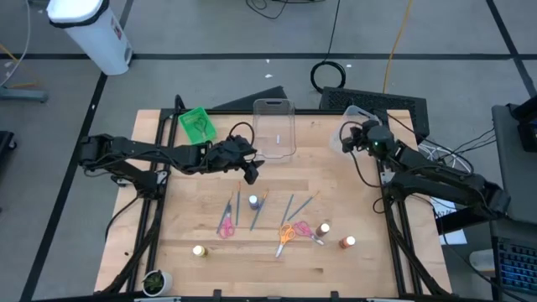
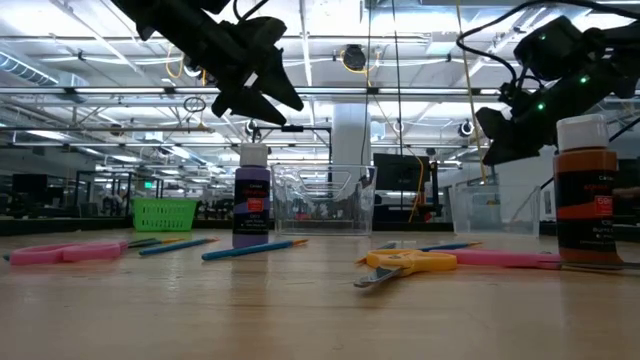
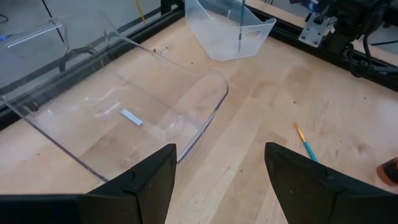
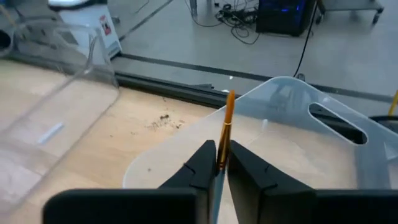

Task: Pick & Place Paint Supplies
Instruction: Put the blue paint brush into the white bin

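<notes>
My right gripper (image 4: pixel 219 163) is shut on a thin paintbrush (image 4: pixel 226 121) with an orange end, above a clear tub (image 4: pixel 292 134) near the table's far right (image 1: pixel 351 134). My left gripper (image 3: pixel 217 180) is open and hangs above the table (image 1: pixel 250 172), beside the near rim of a second clear tub (image 3: pixel 134 118). On the wood lie a purple bottle (image 1: pixel 253 200), several blue brushes (image 1: pixel 289 205), pink scissors (image 1: pixel 226 223), orange scissors (image 1: pixel 287 233), a yellow bottle (image 1: pixel 199 250) and a red-brown bottle (image 1: pixel 347 242). My right gripper pinches the paintbrush between its two fingertips (image 4: pixel 205 163). The part just above the fingers is the brush's orange end (image 4: pixel 227 112), which stands up past them. The brush is lifted clear, over the clear tub. What hangs below the fingers is the brush's blue handle.
A green bin (image 1: pixel 197 123) stands at the far left corner of the table. The middle clear tub (image 1: pixel 275 130) lies at the far edge. A small plant pot (image 1: pixel 153 282) sits at the near left corner. Bare wood lies between the tubs and the supplies.
</notes>
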